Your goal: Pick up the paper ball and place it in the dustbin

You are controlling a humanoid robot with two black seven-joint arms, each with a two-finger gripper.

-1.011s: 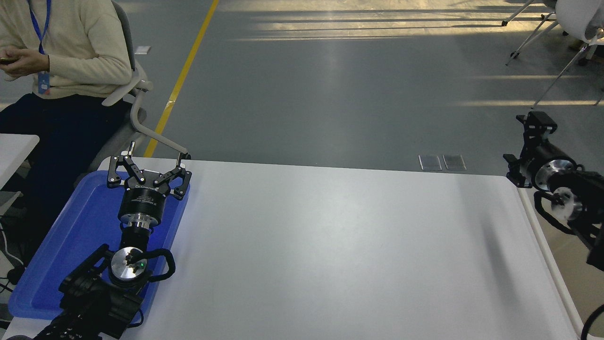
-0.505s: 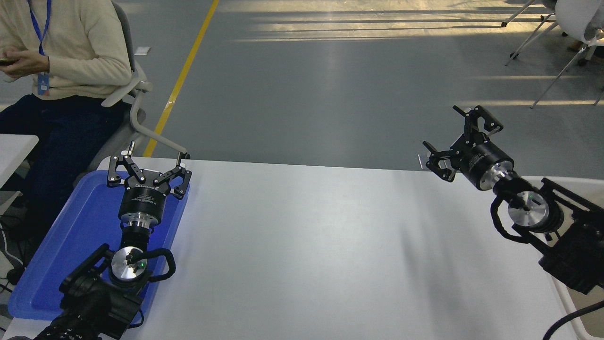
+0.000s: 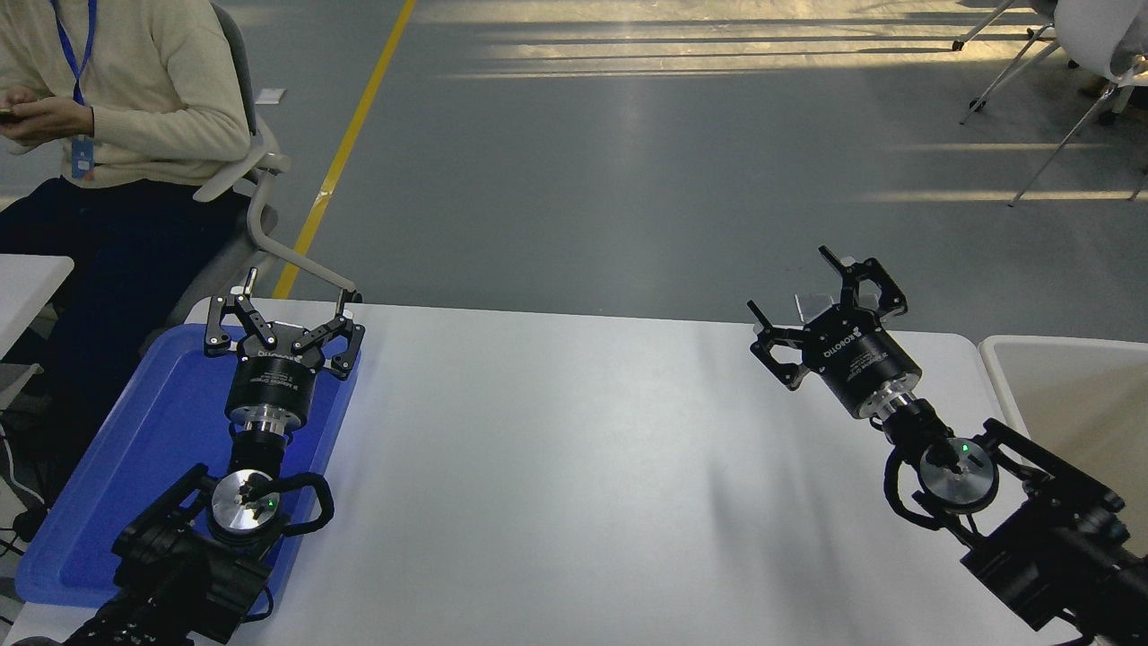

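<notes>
No paper ball shows in the head view. The cream dustbin (image 3: 1063,395) stands beside the table's right edge, and only its rim and beige inside show. My right gripper (image 3: 812,296) is open and empty over the table's far right edge, to the left of the dustbin. My left gripper (image 3: 282,309) is open and empty, parked over the blue tray (image 3: 152,431) at the lower left.
A person in a cream sweater (image 3: 117,81) sits on an office chair (image 3: 260,179) at the far left, beyond the tray. The white table (image 3: 574,467) spreads between my two arms. Chair legs (image 3: 1022,63) stand on the grey floor at the top right.
My right arm has swung in from the right edge to the left and down over the table's far right corner. More of the dustbin has come into sight behind it. The left arm has not moved.
</notes>
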